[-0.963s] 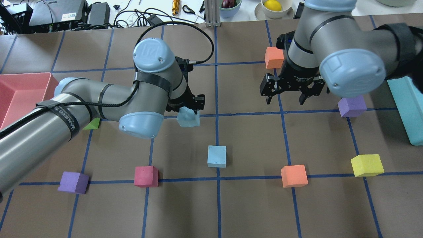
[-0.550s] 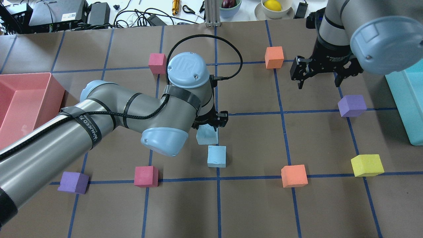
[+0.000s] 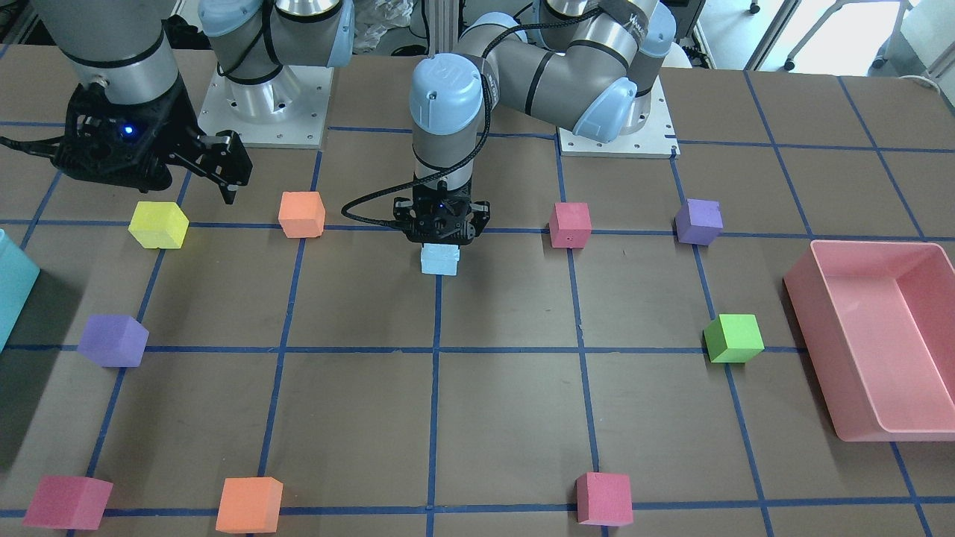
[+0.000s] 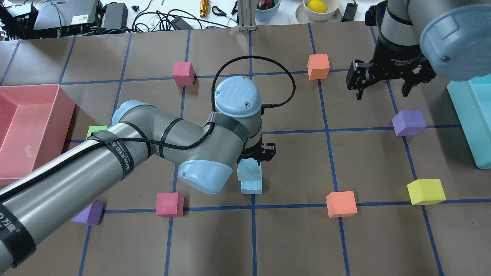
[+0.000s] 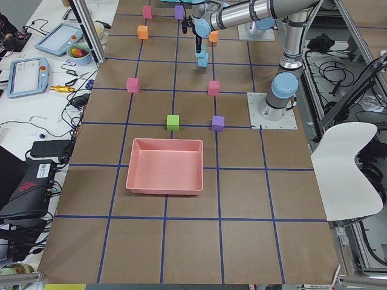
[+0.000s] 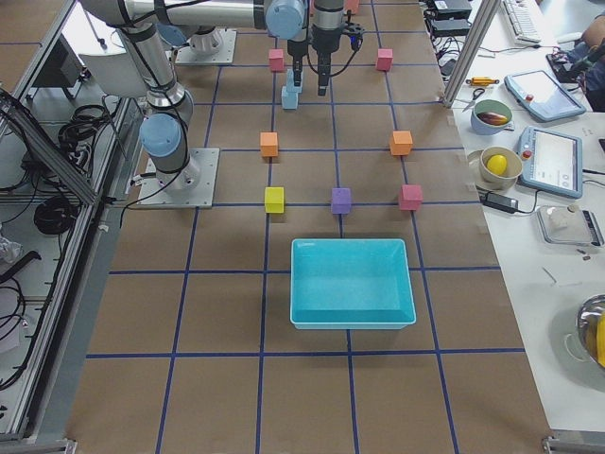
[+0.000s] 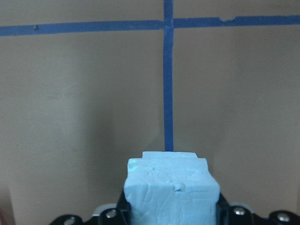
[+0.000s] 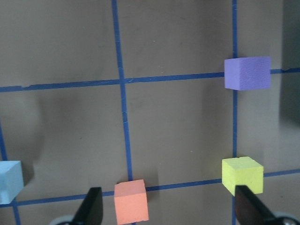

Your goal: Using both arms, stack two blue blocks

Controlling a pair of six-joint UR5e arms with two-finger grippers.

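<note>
Two blue blocks occupied one spot midway between the left and right edges of the worktop [image 4: 291,237], nearer the robot-side edge than the far edge. The lower block [image 4: 252,188] sat on the worktop, over a tape line [image 4: 253,234]. The upper block [image 4: 248,171] was directly above it, clamped in the left end effector [image 4: 251,163]. The jaws were closed on two opposite faces, with the fingers pointing straight down.

This vertical grip left the upper block's underside level and uncovered, as a flat seating requires. In the left wrist view only a thin strip of the lower block showed past the upper one, so alignment was judged close but not exact. No view showed whether the two faces were touching.

The right end effector [image 4: 382,94] hung above the worktop toward the right edge, well apart from the blocks. Its jaws were spread wide and held nothing. This position was judged a stand-off that left the stacking spot unobstructed.

The step in hand was judged to be placement of the upper block, late in the task. The next move would call for full seating before the jaws open. Light, rough foam could cling to a finger on release and shift or topple.
</note>
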